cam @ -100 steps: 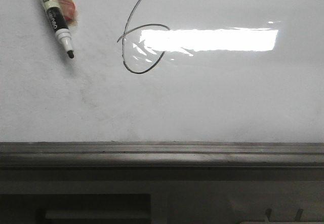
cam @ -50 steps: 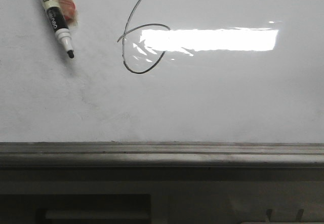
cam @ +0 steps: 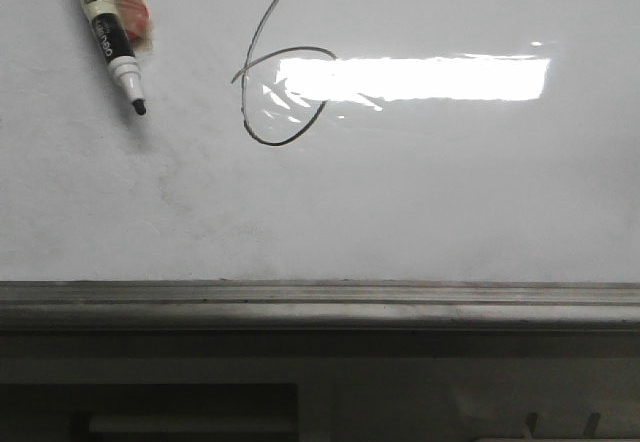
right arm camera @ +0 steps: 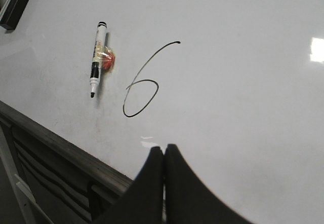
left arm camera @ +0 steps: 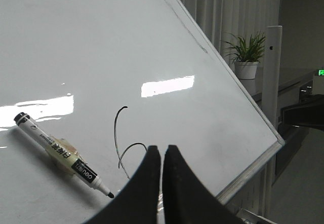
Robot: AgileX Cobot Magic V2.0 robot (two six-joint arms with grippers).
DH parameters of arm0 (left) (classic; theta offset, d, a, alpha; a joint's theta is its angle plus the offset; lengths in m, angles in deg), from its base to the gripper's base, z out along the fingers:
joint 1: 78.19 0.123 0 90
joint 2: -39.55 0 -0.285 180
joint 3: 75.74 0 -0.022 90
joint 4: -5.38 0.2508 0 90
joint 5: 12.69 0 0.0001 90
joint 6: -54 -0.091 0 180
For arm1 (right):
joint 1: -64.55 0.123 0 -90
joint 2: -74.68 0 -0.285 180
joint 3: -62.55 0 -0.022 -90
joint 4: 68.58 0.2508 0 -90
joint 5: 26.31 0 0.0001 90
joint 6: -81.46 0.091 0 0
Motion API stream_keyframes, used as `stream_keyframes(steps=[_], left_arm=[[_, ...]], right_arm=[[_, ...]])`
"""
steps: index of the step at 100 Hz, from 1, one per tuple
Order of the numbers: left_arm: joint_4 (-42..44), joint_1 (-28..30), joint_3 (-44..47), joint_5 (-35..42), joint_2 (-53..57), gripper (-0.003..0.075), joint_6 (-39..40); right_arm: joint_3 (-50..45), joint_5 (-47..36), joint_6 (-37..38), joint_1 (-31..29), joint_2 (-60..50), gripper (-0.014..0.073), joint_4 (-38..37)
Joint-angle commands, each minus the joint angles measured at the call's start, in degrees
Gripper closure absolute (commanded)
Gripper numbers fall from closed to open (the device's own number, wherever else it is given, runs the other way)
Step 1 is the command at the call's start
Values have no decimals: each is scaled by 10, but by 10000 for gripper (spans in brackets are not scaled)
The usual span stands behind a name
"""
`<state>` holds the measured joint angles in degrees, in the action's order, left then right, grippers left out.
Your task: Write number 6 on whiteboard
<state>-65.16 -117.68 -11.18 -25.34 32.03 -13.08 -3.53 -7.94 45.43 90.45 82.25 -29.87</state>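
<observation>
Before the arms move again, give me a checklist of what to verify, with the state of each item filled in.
1. The number 6 is drawn on the whiteboard, stem and closed loop both there: ok.
2. The marker is stuck on the board beside the 6, held by neither arm: ok.
3. The marker's cap is off and its tip bare: not ok if it is to be stored.
4. Left gripper shut and empty: ok.
5. Right gripper shut and empty: ok.
6. The line of the 6 is unsmudged; in the front view glare covers part of the loop, but the right wrist view shows it clean: ok.
</observation>
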Motion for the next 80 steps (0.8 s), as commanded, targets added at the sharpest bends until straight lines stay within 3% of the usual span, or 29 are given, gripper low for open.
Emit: stream_keyframes(steps=[1,41,50,67,80], left_arm=[[-15,0,-15,16,-1,740,1],[-3,0,-14,19,-1,740,5],[100,8,-12,35,-1,741,76],[446,60,8,67,-7,740,394],[580,105,39,98,-8,740,482]], right_arm=[[14,-43,-7,-5,5,659,6],[14,-43,-7,-5,5,659,6],[14,-43,-7,-5,5,659,6],[14,-43,-7,-5,5,659,6],[14,-43,-7,-5,5,659,6]])
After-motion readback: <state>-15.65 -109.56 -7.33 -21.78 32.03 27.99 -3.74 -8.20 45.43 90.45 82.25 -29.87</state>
